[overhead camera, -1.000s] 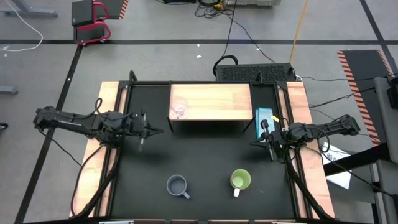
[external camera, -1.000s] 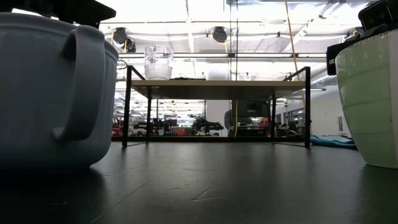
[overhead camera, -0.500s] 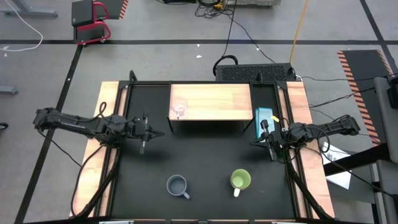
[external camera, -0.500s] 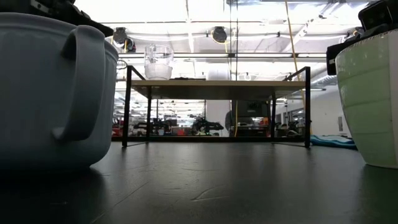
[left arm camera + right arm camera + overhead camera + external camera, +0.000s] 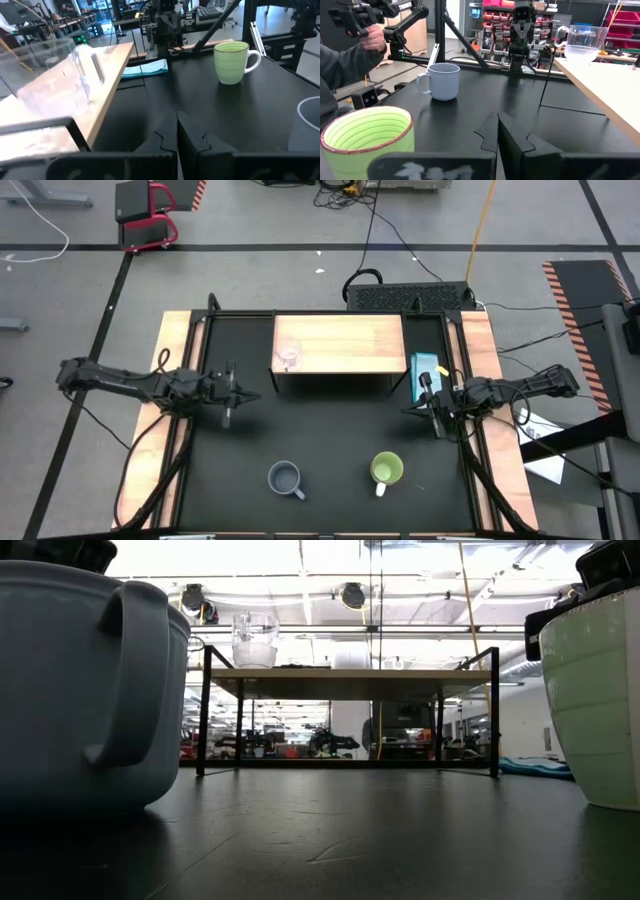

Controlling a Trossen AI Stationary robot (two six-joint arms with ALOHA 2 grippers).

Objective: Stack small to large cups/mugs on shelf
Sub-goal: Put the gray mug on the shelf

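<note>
Black matting covered the surface (image 5: 330, 430) you were working over, with light-wood strips along its left and right edges. Your left claw (image 5: 247, 392) hung over the left part of the mat, just off the front left corner of the shelf (image 5: 345, 340), its fingers (image 5: 167, 135) pressed together on nothing. Your right claw (image 5: 407, 411) sat near the mat's right edge, just beside a folded teal cloth (image 5: 425, 370), also clenched and empty, its fingers (image 5: 490, 131) meeting in a single seam.

You had the small clear glass cup (image 5: 288, 354) standing upright on the shelf close to its left end and front edge; most of the board to its right lay bare wood. In the low view the glass (image 5: 254, 640) stood above the left black leg of the frame.

The grey-blue mug (image 5: 286, 478) stood on the mat near the front edge, left of centre, handle pointing toward the front right. The lime-green mug (image 5: 386, 470) stood to its right, well apart from it, white handle toward the front edge. Between the two mugs and the shelf you had a wide stretch of open mat, and both claws flanked that stretch without touching any cup.

A person's sleeve and hand (image 5: 370, 37) showed beyond the surface in the right wrist view
</note>
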